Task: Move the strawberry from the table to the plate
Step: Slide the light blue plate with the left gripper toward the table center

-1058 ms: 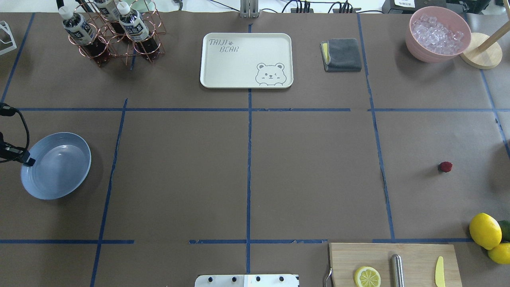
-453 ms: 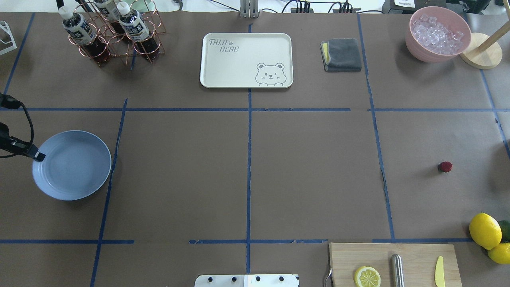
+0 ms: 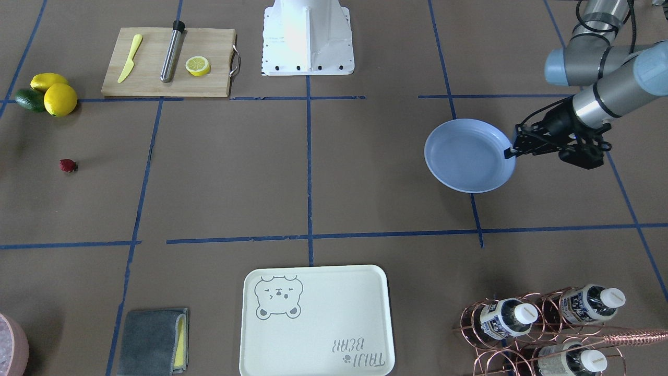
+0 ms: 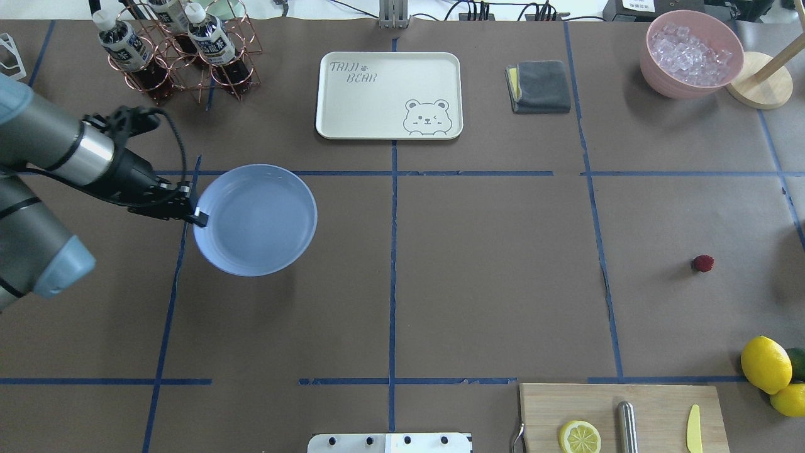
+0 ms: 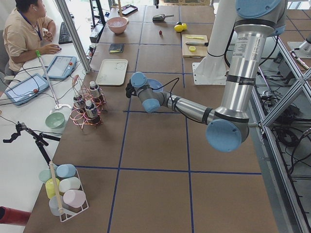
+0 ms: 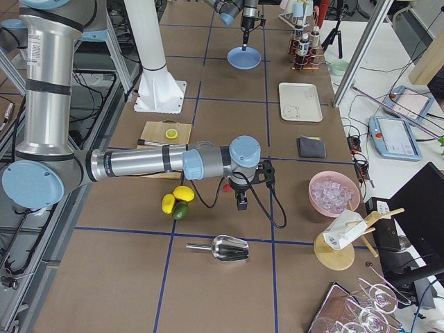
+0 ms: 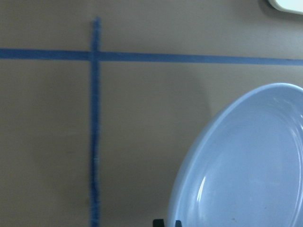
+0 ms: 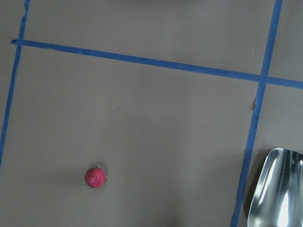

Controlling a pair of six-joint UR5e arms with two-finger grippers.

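Observation:
The light blue plate (image 4: 255, 220) hangs low over the brown table (image 4: 490, 283), left of centre. My left gripper (image 4: 198, 217) is shut on its left rim. The front-facing view shows the same grip (image 3: 509, 152) on the plate (image 3: 469, 155). In the left wrist view the plate (image 7: 246, 161) fills the lower right. The strawberry (image 4: 703, 263) lies alone on the table at the far right, also seen as the small red berry (image 8: 95, 177) in the right wrist view. My right gripper (image 6: 241, 201) hovers near it, seen only in the exterior right view; it is open.
A cream bear tray (image 4: 390, 94) and a grey cloth (image 4: 539, 86) lie at the back. A copper bottle rack (image 4: 176, 50) stands back left, a pink ice bowl (image 4: 692, 53) back right. Lemons (image 4: 766, 363) and a cutting board (image 4: 622, 418) sit front right. A metal scoop (image 8: 277, 189) lies near the strawberry.
My left arm has carried the plate from the table's left edge rightward and a little farther back, and the plate has levelled out. The strawberry has not moved.

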